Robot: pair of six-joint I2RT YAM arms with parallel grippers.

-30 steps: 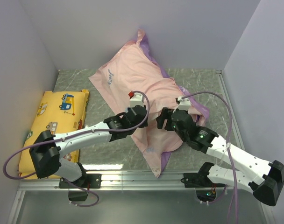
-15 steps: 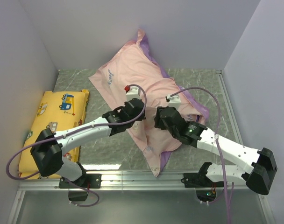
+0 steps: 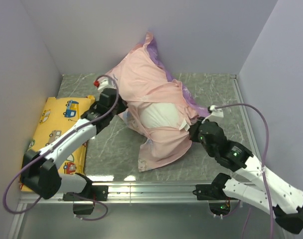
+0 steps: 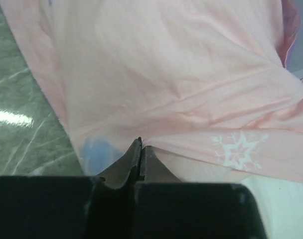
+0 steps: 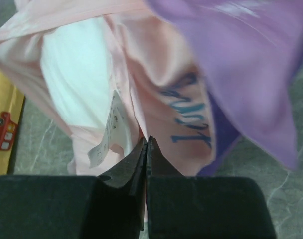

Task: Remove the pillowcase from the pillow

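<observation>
The left gripper (image 4: 140, 147) has its jaws pressed together, pinching the pale pink hem of the pillowcase (image 4: 161, 74), which spreads out beyond the tips. The right gripper (image 5: 146, 144) also pinches the pillowcase, with the white pillow (image 5: 72, 69) exposed ahead-left of its jaws.

I see thin matt pink cloth, the pillowcase (image 3: 151, 89); smooth white fabric, the pillow (image 3: 159, 115); glossy grey marbled surface (image 3: 111, 144); matt black fingers (image 4: 122, 169).
</observation>
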